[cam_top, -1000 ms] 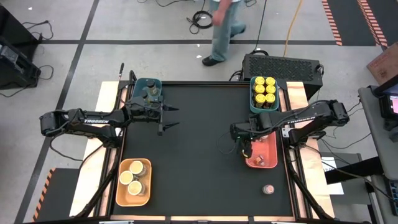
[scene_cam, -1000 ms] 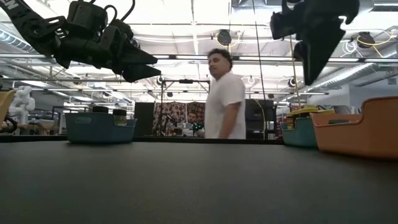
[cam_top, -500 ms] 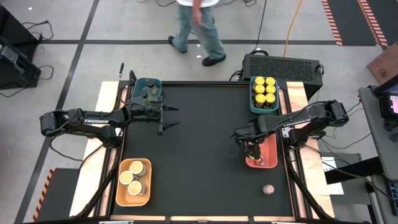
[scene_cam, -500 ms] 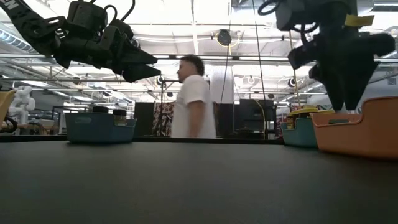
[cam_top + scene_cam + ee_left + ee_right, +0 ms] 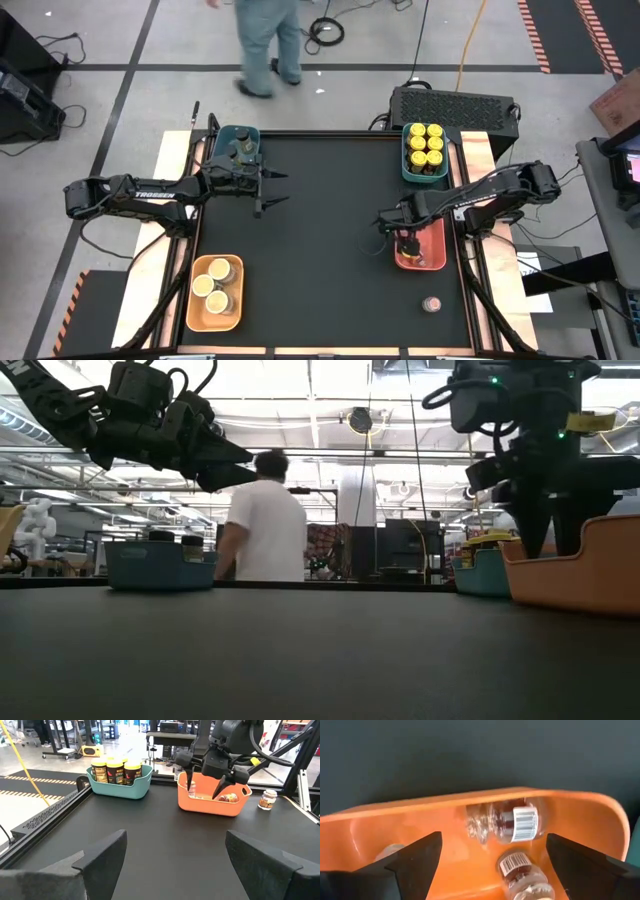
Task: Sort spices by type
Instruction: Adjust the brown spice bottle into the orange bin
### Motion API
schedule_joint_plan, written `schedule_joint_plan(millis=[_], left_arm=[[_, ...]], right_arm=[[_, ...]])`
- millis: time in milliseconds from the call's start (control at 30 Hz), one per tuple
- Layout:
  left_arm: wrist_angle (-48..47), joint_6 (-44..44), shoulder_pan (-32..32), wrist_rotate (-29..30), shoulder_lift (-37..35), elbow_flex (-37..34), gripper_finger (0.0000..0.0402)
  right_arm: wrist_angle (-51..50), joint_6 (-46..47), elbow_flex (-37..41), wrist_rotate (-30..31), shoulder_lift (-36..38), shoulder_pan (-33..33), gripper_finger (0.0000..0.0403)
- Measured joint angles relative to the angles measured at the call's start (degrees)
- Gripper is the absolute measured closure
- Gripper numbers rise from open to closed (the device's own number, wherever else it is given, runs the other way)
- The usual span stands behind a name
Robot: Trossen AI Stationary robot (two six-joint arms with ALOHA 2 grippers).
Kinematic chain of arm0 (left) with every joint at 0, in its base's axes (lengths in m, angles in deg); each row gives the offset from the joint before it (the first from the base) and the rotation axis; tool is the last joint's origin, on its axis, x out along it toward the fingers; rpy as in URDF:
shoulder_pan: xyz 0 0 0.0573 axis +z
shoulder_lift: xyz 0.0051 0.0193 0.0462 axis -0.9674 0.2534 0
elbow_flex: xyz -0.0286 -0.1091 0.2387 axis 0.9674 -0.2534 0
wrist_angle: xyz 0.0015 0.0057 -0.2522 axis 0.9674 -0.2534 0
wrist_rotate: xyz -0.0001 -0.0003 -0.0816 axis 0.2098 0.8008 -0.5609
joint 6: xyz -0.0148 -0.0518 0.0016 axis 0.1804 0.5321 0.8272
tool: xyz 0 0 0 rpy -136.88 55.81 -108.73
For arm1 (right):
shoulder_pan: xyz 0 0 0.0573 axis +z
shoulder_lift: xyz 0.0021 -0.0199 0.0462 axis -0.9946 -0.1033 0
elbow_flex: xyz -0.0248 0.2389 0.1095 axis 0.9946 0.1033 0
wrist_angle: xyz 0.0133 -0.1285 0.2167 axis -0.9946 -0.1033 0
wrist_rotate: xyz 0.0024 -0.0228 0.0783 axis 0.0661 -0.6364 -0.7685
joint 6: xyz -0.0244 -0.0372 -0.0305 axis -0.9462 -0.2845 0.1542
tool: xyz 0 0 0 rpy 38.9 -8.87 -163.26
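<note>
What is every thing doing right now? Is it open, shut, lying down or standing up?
Right gripper: jaws open, down in the orange tray, holding nothing.
Left gripper: jaws open, empty, above the table.
Orange tray: holds small jars lying on their sides.
Loose jar: alone on the table, outside any tray.
Yellow-lidded jars: upright in the teal tray.
Tan-lidded jars: upright in their tray.

The table (image 5: pixel 320 250) top looks matt black and smooth. The orange tray (image 5: pixel 445 870) is glossy plastic, and the jars (image 5: pixel 502 825) in it are clear and shiny with paper labels.
</note>
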Motion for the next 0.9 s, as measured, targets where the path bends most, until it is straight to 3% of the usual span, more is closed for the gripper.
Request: schedule_joint_plan(millis=[533, 900], left_arm=[[-0.2, 0.0, 0.0, 0.0, 0.0, 0.0, 0.0061], [-0.2, 0.0, 0.0, 0.0, 0.0, 0.0, 0.0061]], right_arm=[[3.1, -4.7, 1.1, 5.1, -5.3, 0.0, 0.0046], [5.9, -4.4, 1.1, 2.7, -6.5, 0.0, 0.0046]])
